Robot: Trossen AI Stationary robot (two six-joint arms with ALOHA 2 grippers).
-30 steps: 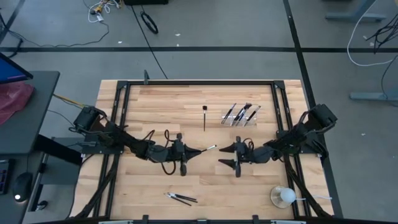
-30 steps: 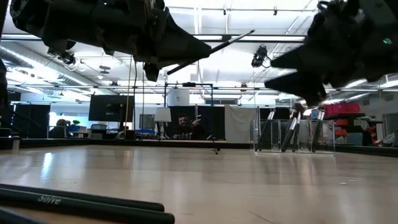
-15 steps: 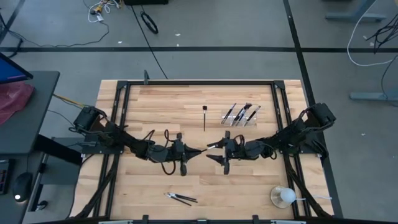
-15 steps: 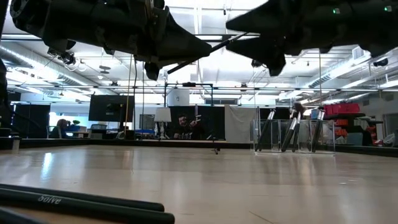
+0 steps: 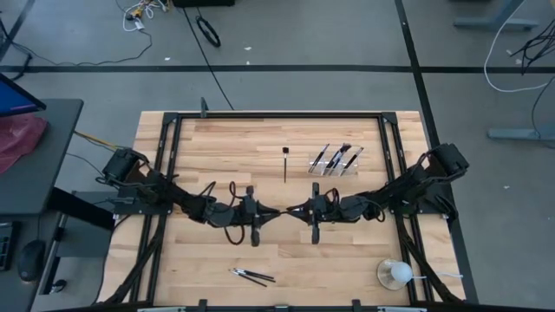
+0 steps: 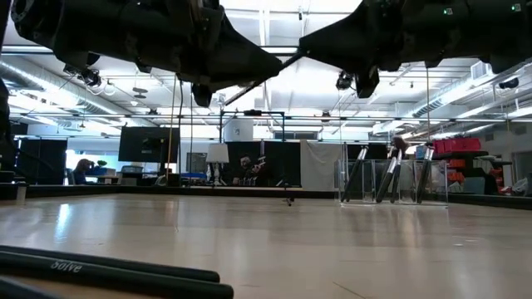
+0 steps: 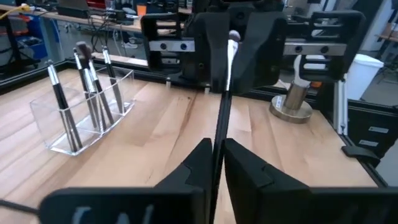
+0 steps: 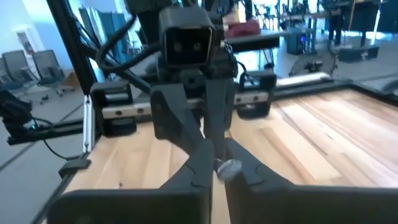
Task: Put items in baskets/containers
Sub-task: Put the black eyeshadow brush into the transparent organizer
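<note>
1. Grasping one makeup brush (image 7: 219,118) by its handle, the left gripper (image 5: 276,212) hovers above mid-table.
2. Right gripper (image 5: 295,211) fingers clench the same brush's tip end.
3. Clear tray (image 5: 336,161) sits well apart, holding brushes.

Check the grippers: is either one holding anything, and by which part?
The left gripper is shut on one makeup brush, holding the lower handle. The right gripper is closed around the brush's silver-ferrule tip end, mid-air above the table.
</note>
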